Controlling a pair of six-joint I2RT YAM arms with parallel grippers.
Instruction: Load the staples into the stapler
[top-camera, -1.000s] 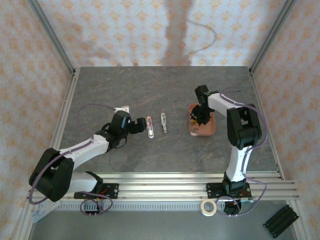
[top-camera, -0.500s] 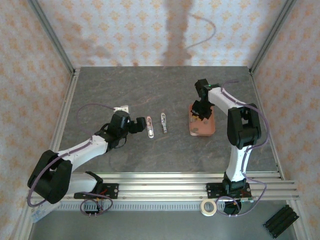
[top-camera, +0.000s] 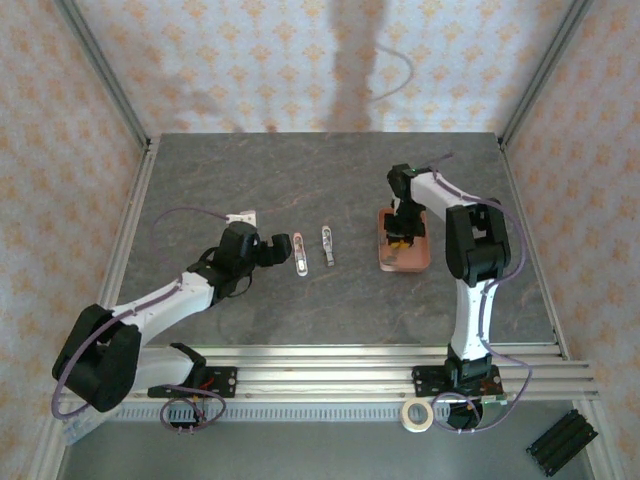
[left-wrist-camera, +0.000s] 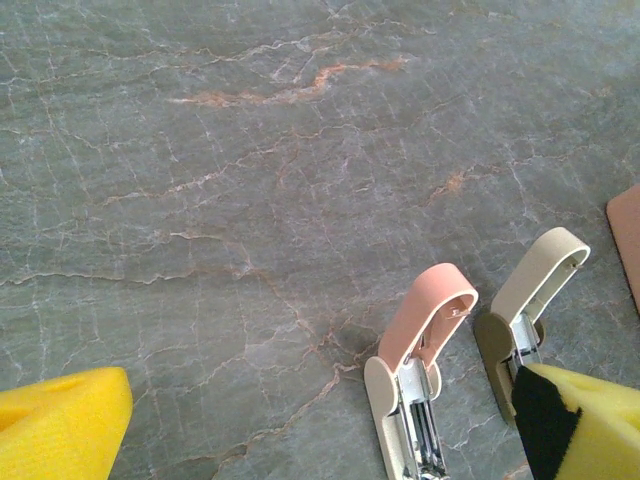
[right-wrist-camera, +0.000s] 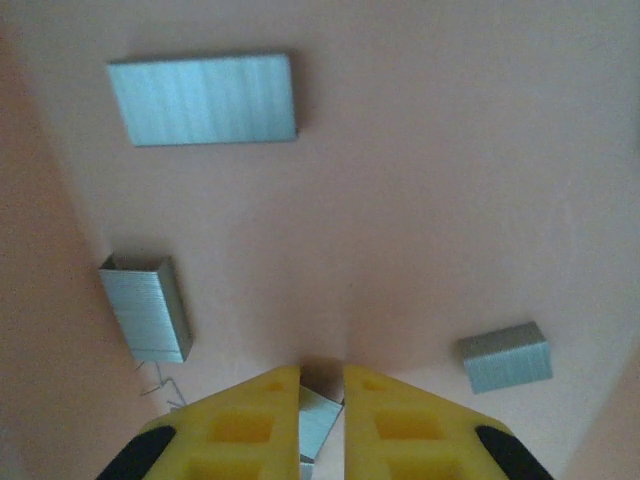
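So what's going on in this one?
Two robot arms are partway through loading a mini stapler. The right hand is down in the pink tray, closed on a staple strip, with more staples lying loose on the tray floor. The left hand is open and sits low beside the pink stapler, which lies on the table next to a beige stapler. The pinched strip has not yet left the tray.
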